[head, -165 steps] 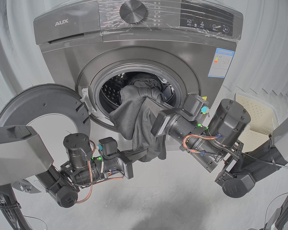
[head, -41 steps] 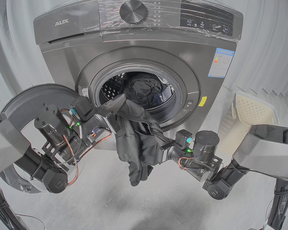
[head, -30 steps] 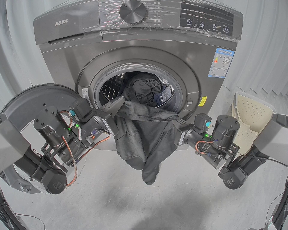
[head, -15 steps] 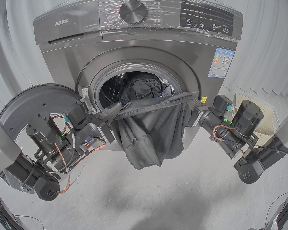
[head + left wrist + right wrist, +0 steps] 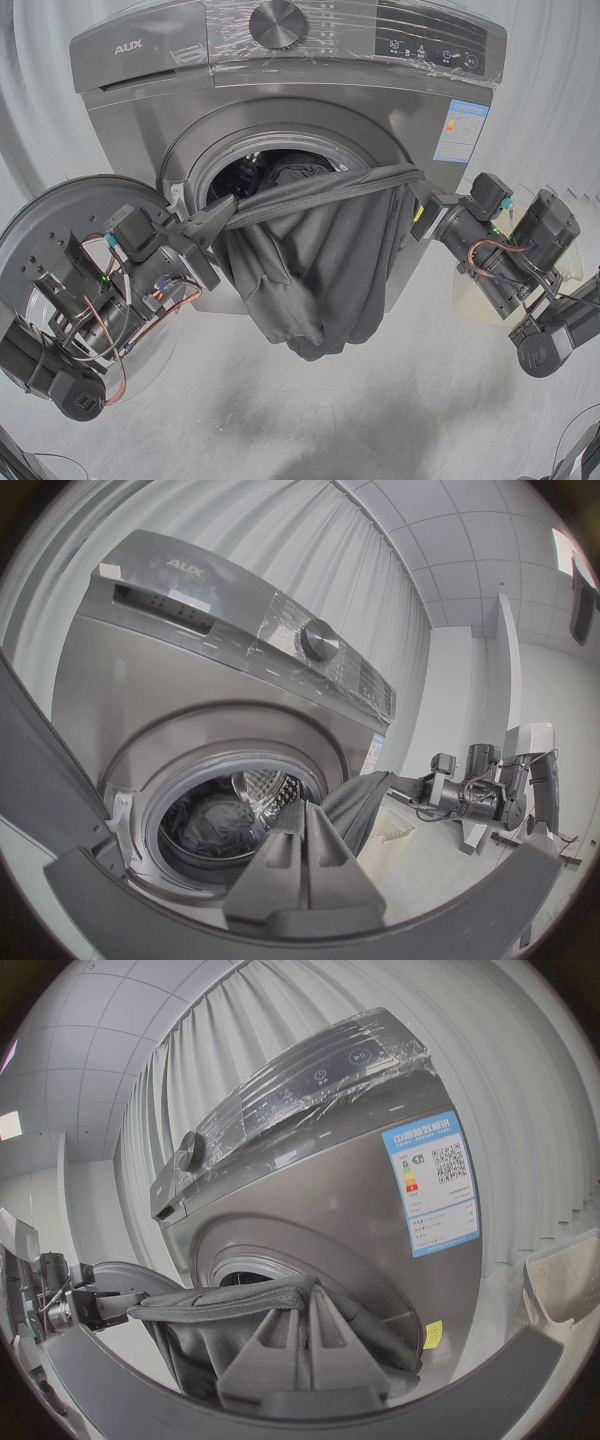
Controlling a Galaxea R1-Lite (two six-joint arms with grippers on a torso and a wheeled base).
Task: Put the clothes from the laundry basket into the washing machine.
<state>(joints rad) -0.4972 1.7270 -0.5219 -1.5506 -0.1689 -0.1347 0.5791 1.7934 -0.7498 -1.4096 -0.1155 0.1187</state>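
Observation:
A dark grey garment (image 5: 312, 262) is stretched taut between my two grippers, and its body sags in front of the washing machine's open drum (image 5: 250, 175). My left gripper (image 5: 228, 209) is shut on one end of its upper edge, at the drum's left rim. My right gripper (image 5: 417, 181) is shut on the other end, at the right rim. The left wrist view has the shut fingers (image 5: 325, 836) pinching the cloth (image 5: 356, 799), and the right wrist view likewise (image 5: 303, 1294). More dark clothes (image 5: 294, 165) lie inside the drum.
The washing machine door (image 5: 75, 206) stands open at the left, behind my left arm. The cream laundry basket (image 5: 562, 1279) stands on the floor right of the machine, mostly hidden by my right arm in the head view. Bare grey floor lies below the hanging garment.
My right gripper has moved to the right while the left rose and moved left. The garment, bunched before, is now pulled wide across the drum opening.

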